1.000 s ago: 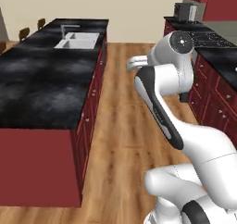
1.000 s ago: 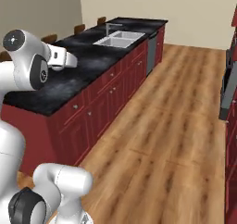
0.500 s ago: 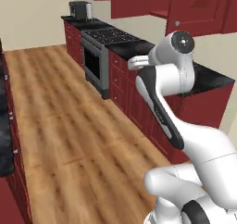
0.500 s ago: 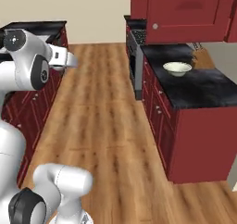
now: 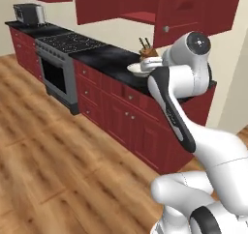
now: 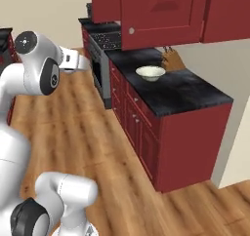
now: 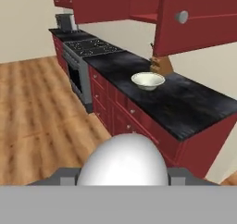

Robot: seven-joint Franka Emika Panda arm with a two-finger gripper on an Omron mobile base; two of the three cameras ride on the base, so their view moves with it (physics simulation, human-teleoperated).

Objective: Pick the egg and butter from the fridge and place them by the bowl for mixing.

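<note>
A plain white egg (image 7: 122,162) sits between my gripper's (image 7: 122,176) two fingers at the bottom of the hand view, and the gripper is shut on it. The hand (image 6: 77,62) is held out in the air over the wooden floor, well short of the counter. The cream-white bowl (image 7: 148,80) stands on the black counter (image 7: 194,108) ahead, also seen as the bowl (image 6: 150,73) and the bowl (image 5: 140,69), where my arm partly covers it. The butter and the fridge are out of view.
Red base cabinets (image 6: 141,127) carry the counter, with red upper cabinets (image 7: 199,15) hanging low over it. A knife block (image 6: 172,59) stands behind the bowl. A stove with oven (image 5: 60,64) and a microwave (image 5: 26,13) lie further along. Wooden floor (image 5: 58,155) stretches in front.
The whole picture has swung from the island with the sink to the wall counter with the stove and bowl: the base has turned. The arm's pose and grip look the same.
</note>
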